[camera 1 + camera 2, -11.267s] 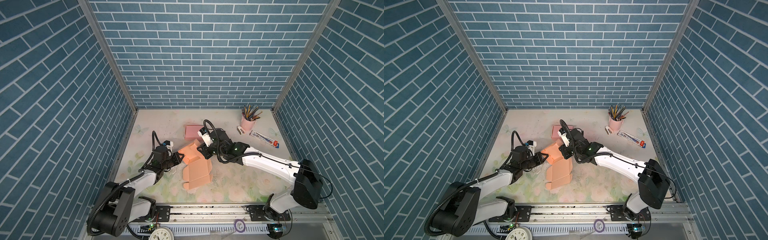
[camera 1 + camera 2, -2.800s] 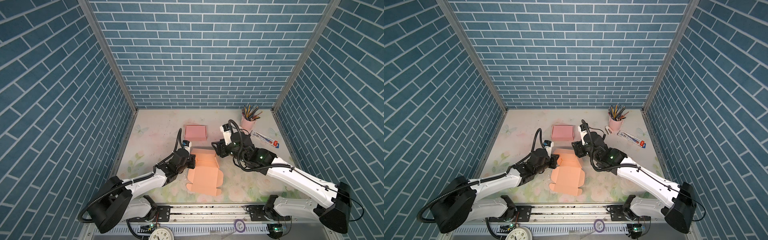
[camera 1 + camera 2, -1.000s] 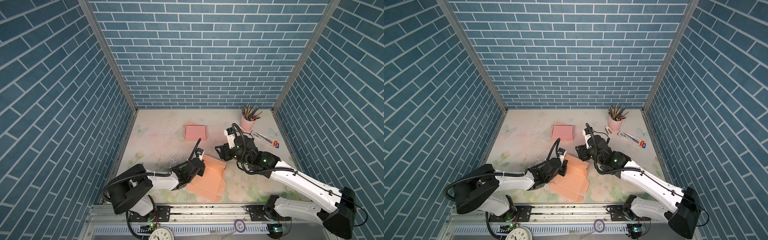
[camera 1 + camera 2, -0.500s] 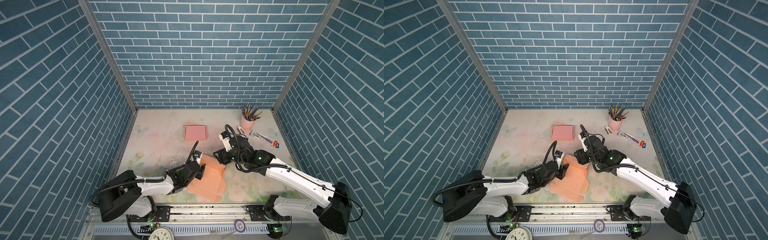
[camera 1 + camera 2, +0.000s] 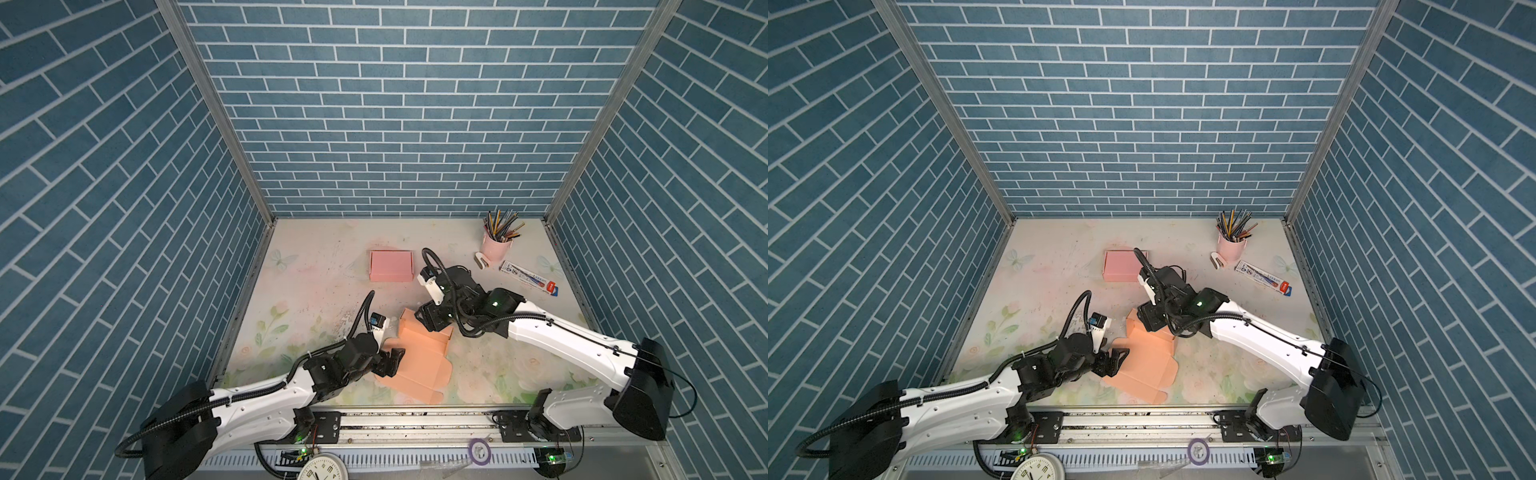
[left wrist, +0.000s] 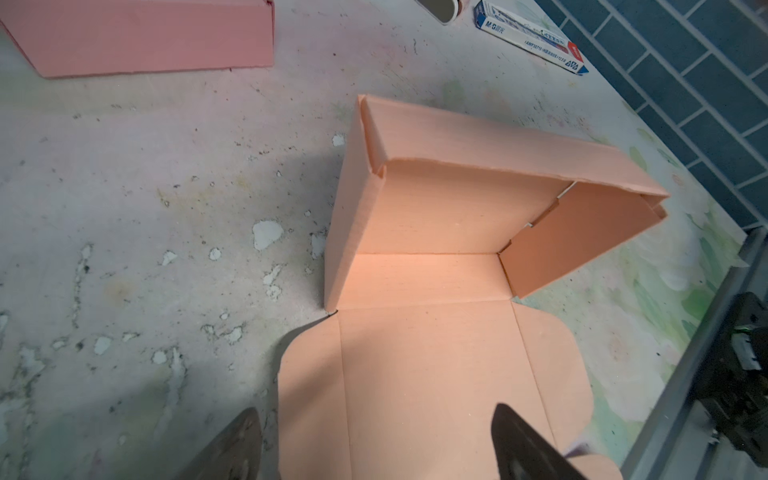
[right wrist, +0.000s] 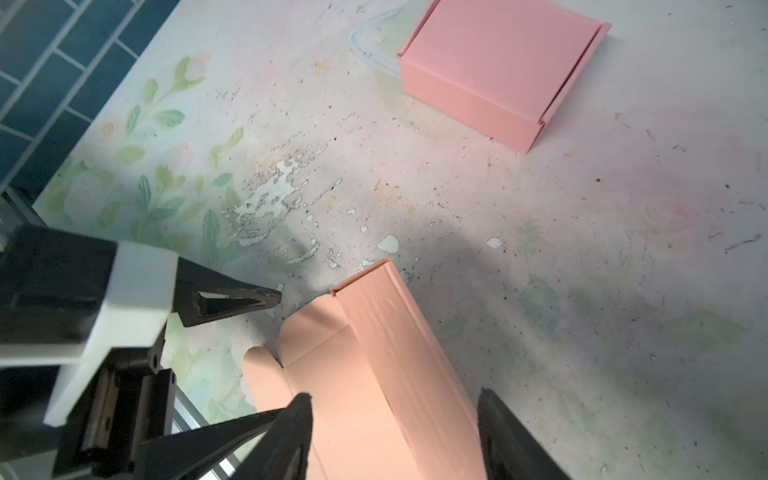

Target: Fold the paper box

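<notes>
left claw [image 6: 376, 415]: open over lid [image 6: 432, 386]
right claw [image 7: 395, 395]: open above wall [image 7: 386, 332]
box [image 6: 436, 282]: pin the wall, then fold lid squarely

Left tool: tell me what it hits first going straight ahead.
Probably the orange paper box: the open left tool points across its flat flap toward the upright walls; height above the flap is unclear.

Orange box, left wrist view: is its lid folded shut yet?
No, the orange box stands open, its lid lying flat on the table with only the walls raised.
</notes>
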Robot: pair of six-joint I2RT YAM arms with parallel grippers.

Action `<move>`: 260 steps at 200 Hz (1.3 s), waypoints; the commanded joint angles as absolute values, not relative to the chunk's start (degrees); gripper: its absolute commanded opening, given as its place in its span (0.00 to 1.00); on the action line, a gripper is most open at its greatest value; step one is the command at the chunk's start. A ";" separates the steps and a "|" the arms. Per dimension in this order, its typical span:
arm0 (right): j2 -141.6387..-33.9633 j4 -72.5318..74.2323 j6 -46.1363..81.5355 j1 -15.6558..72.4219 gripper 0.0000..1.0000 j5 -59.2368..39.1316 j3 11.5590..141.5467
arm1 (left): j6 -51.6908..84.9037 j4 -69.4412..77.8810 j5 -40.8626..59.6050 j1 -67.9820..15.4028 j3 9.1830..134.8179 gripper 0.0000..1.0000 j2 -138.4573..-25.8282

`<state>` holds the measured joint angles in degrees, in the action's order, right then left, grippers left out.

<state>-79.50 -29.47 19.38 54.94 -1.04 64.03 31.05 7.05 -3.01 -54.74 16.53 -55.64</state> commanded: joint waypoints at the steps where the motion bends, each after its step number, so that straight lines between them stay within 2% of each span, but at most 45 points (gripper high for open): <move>1: -82.16 -34.19 17.31 56.25 0.64 0.86 66.20 | 34.03 3.95 5.36 -49.17 18.21 0.87 -53.74; 23: -84.37 -35.56 17.64 57.23 0.64 2.37 67.24 | 34.76 3.19 10.19 -44.24 18.38 0.88 -52.02; 62: -87.62 -35.76 18.11 57.63 0.65 1.68 68.30 | 34.82 3.23 9.44 -41.15 19.07 0.87 -52.10; 163: -92.06 -38.41 20.48 57.82 0.64 7.39 69.87 | 35.24 5.21 7.38 -40.45 20.53 0.87 -51.65; 260: -90.82 -36.48 20.82 54.87 0.52 7.54 66.95 | 34.89 5.10 7.71 -39.65 21.93 0.87 -51.62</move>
<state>-91.57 -35.42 19.35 55.77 7.33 68.64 35.11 4.78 8.19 -40.25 20.49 -52.23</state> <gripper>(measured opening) 0.531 0.875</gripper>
